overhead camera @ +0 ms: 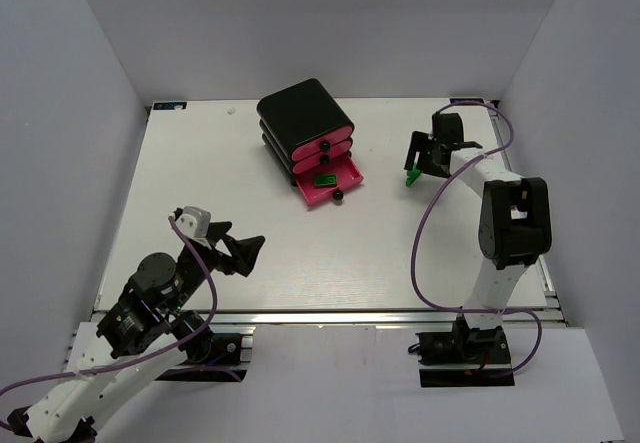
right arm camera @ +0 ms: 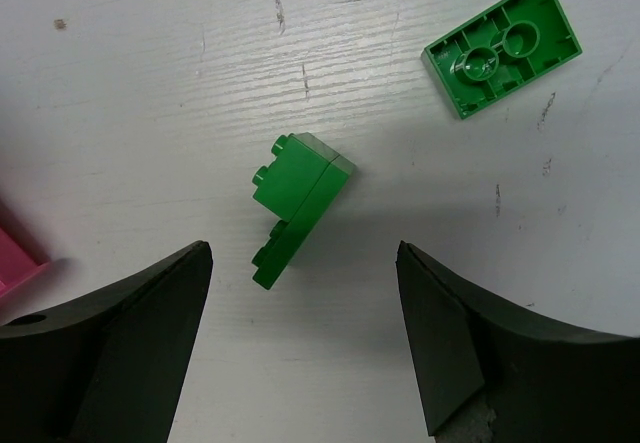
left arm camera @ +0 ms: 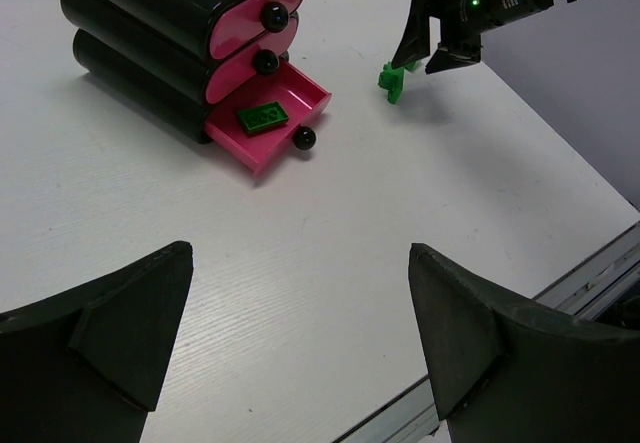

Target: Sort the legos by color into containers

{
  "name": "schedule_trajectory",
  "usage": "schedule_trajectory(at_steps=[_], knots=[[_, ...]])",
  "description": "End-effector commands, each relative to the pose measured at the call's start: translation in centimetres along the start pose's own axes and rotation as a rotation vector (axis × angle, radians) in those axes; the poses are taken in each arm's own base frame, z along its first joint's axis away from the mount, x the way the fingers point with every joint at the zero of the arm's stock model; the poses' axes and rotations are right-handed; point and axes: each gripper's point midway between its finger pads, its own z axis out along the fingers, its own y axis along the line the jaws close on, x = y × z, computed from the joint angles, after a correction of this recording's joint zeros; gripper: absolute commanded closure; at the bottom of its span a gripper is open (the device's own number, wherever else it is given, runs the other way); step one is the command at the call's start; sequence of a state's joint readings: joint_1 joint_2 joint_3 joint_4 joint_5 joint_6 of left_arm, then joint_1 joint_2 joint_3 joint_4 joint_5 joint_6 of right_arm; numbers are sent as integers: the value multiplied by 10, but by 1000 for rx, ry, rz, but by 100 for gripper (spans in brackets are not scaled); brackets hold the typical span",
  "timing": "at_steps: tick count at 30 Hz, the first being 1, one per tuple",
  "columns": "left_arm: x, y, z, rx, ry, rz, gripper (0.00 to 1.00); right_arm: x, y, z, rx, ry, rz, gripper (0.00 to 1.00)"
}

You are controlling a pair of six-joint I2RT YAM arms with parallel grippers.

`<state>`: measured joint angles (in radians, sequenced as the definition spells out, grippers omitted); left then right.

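Observation:
The containers are three pink drawers in a black cabinet (overhead camera: 300, 113) (left arm camera: 150, 33). The bottom drawer (overhead camera: 345, 178) (left arm camera: 305, 93) is pulled out, and one green lego (overhead camera: 323, 179) (left arm camera: 263, 117) lies in it. My right gripper (overhead camera: 425, 158) (right arm camera: 303, 246) hangs open over the table to the cabinet's right. A green lego (right arm camera: 298, 208) (overhead camera: 411, 175) (left arm camera: 390, 80) lies on its side just beyond its fingertips, untouched. A second green lego (right arm camera: 503, 45) lies upside down farther off. My left gripper (overhead camera: 240, 253) (left arm camera: 300, 253) is open and empty near the front left.
A corner of the pink open drawer (right arm camera: 15, 263) shows at the left edge of the right wrist view. The table's metal front rail (left arm camera: 590, 263) runs across the lower right of the left wrist view. White walls enclose the table on three sides.

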<state>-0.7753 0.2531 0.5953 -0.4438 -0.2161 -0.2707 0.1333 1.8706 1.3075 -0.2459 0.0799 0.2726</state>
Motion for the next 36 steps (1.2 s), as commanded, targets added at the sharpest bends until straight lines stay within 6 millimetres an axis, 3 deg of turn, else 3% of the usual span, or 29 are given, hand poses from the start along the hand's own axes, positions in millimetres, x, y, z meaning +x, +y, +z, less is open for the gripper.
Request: schedule_trajectory(at_steps=[1,16,24,36], knots=[[1,-3,-2,25,-8,4,2,-9,2,2,13,-7,-21,21],[-1,-6,-2,40,-15,10,2,-3,9,16,57,11,-7,23],[-2,-7,-3,46,-19,10,2,19,4,14,86,65,26,26],[-4,-7,-5,49,-32,6,2,25,2,20,91,79,49,44]])
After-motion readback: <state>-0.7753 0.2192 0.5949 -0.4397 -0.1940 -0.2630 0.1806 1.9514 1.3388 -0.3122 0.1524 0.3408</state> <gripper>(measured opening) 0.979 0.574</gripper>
